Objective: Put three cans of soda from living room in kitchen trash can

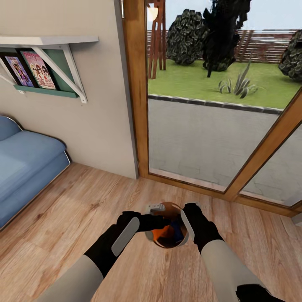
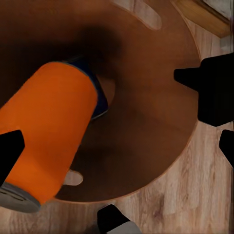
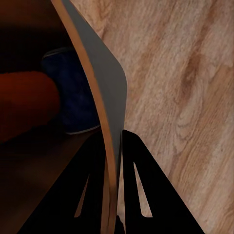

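The copper-brown trash can (image 1: 166, 206) hangs just above the wood floor in front of me. My right gripper (image 1: 187, 221) (image 3: 113, 135) is shut on its rim, one finger inside the wall (image 3: 105, 97) and one outside. An orange can of soda (image 2: 48, 141) lies tilted in the trash can (image 2: 146, 126). My left gripper (image 1: 156, 221) (image 2: 117, 151) is spread open around that soda can, with one fingertip (image 2: 9, 151) overlapping its side. Under the orange can shows a blue-marked can end (image 2: 100, 100) (image 3: 73, 97). The bin's dark inside hides the rest.
I am in the living room. A blue sofa (image 1: 25, 163) stands at the left, under a wall shelf with magazines (image 1: 37, 69). Wood-framed glass doors (image 1: 218, 105) to a garden fill the wall ahead. Wood floor (image 1: 75, 209) stretches around me.
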Controlling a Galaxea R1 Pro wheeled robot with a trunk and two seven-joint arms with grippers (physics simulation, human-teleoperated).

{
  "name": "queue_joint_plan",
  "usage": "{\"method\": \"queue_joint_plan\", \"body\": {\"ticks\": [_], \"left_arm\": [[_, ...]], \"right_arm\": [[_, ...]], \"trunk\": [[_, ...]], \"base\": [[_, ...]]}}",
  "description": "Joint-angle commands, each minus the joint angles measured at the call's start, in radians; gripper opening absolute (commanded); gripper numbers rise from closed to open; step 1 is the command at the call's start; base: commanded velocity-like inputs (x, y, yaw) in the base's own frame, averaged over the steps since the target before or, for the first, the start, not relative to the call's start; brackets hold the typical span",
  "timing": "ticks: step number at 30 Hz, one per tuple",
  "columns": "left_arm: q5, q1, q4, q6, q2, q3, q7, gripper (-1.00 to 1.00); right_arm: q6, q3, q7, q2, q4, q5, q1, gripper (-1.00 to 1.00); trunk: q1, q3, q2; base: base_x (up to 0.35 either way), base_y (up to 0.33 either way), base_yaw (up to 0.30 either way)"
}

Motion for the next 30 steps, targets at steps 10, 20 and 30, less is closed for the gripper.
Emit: {"method": "queue_joint_plan", "body": {"ticks": [10, 20, 30], "left_arm": [[0.001, 0.000, -0.013, 0.003, 0.009, 0.004, -0.030, 1.00], [-0.001, 0.000, -0.012, 0.008, 0.058, 0.009, -0.032, 1.00], [0.000, 0.000, -0.008, 0.010, 0.211, 0.012, -0.032, 1.00]], "right_arm": [[0.000, 0.000, 0.004, 0.000, 0.000, -0.004, 0.000, -1.00], [0.051, -0.001, 0.077, 0.000, -0.008, -0.003, 0.000, -1.00], [0.065, -0.008, 0.151, 0.000, -0.013, -0.003, 0.001, -1.00]], "trunk": [[0.000, 0.000, 0.000], [0.000, 0.000, 0.000], [0.000, 0.000, 0.000]], "base": [[0.000, 0.000, 0.000], [0.000, 0.000, 0.000], [0.000, 0.000, 0.000]]}}
